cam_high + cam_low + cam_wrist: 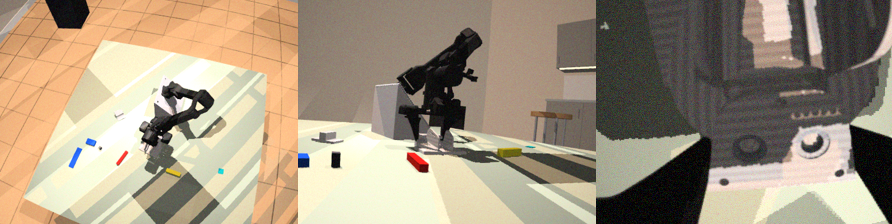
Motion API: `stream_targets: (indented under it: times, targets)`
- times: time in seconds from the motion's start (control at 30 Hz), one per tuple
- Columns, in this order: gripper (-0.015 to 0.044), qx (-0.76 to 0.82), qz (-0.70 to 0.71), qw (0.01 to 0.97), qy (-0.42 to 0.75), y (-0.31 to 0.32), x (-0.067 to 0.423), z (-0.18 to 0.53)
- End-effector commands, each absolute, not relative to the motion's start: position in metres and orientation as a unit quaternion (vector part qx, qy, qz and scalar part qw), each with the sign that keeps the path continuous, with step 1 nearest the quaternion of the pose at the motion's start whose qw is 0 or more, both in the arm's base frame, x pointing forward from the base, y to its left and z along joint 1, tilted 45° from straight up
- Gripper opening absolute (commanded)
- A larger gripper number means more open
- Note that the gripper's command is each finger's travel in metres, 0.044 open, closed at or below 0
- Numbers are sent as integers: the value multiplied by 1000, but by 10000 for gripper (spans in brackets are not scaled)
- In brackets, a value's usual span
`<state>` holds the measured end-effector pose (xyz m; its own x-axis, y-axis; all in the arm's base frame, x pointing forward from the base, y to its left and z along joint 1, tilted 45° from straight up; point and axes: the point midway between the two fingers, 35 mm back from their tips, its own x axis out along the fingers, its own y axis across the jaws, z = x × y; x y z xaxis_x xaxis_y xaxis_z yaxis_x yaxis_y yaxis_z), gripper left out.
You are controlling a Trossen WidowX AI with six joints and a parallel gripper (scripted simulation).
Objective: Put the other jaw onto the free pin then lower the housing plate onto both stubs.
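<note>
My gripper (pixel 429 139) (pixel 774 137) points down over the pale base (pixel 459 153) and is shut on the housing plate (pixel 761 172). In the wrist view the plate spans the gap between the black fingers, with two ringed round openings and two small corner holes. Its right opening is lit, its left one shaded. Pale upright jaw parts (pixel 448 140) stand on the base, partly behind a finger. In the wrist view a short row of teeth (pixel 816 115) shows just beyond the plate. The pins, their seating, any mesh and whether the plate touches the stubs cannot be told.
A small pale stepped block (pixel 119 115) (pixel 327 136) stands left. A red bar (pixel 122 158) (pixel 417 162) and yellow bar (pixel 173 172) (pixel 509 152) lie near the base. Blue blocks (pixel 91 142) (pixel 75 158), a small black cylinder (pixel 100 148) (pixel 335 159) and a cyan square (pixel 220 171) lie farther out.
</note>
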<state>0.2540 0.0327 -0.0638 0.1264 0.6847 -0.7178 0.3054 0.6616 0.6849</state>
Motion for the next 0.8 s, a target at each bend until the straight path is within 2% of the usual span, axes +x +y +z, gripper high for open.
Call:
stream_targets:
  times: [0.0, 0.77]
  targets:
    - [351, 387, 149, 642, 645, 35, 253, -65]
    - [351, 385, 151, 643, 644, 38, 253, -68]
